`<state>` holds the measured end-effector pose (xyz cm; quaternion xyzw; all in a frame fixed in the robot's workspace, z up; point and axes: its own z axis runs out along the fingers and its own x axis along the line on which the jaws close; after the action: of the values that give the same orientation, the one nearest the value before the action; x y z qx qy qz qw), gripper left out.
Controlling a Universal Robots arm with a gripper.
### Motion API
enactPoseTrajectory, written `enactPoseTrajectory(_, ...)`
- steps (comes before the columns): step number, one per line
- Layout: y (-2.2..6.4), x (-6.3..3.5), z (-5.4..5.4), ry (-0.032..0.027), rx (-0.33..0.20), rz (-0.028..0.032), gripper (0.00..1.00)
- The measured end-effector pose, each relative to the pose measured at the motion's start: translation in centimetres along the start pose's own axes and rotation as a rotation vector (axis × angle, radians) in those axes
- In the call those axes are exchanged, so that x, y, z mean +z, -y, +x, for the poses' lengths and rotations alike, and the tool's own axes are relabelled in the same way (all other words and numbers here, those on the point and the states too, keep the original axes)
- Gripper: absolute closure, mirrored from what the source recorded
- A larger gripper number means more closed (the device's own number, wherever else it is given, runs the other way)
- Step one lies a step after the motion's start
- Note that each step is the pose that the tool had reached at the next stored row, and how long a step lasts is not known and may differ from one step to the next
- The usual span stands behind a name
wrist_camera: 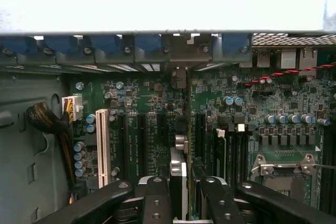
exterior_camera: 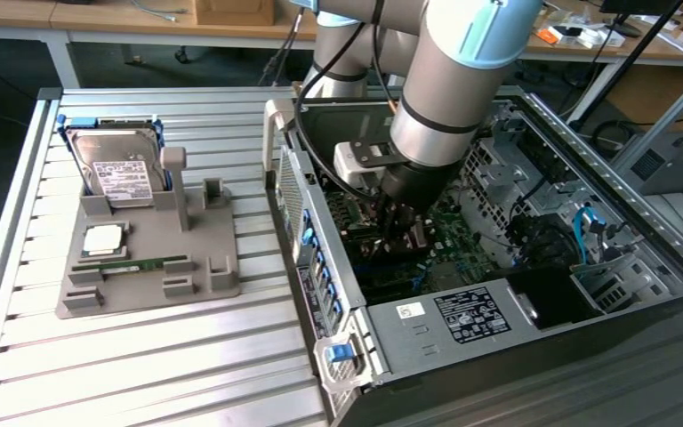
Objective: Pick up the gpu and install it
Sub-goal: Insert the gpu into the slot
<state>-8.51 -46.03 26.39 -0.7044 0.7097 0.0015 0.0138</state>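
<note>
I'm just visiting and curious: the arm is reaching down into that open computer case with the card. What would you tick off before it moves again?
1. Card in the grip: the gripper is closed on the gpu, which is seen edge-on between the fingers. Ok.
2. Card over the board: it hangs above the motherboard, among the long expansion slots. Ok.
3. Card lined up with one slot: cannot tell.
4. Metal end bracket meeting the rear opening of the computer case: cannot tell.
5. Card seated: not ok, it is not visibly pressed home.
6. Other parts out of the way: the hard drive stands in the grey holder, outside the case. Ok.
</note>
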Motion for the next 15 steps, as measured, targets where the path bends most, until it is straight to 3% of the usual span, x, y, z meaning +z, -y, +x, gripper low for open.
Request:
enactPoseTrajectory(10,0.00,0.12,-0.06,-0.0049,0.000,0.0000,0.73)
enactPoseTrajectory(13,0.00,0.14,-0.06,-0.0122,0.000,0.0001,0.73)
enactPoseTrajectory(15,0.00,0.15,-0.06,-0.0138,0.000,0.0000,0.73)
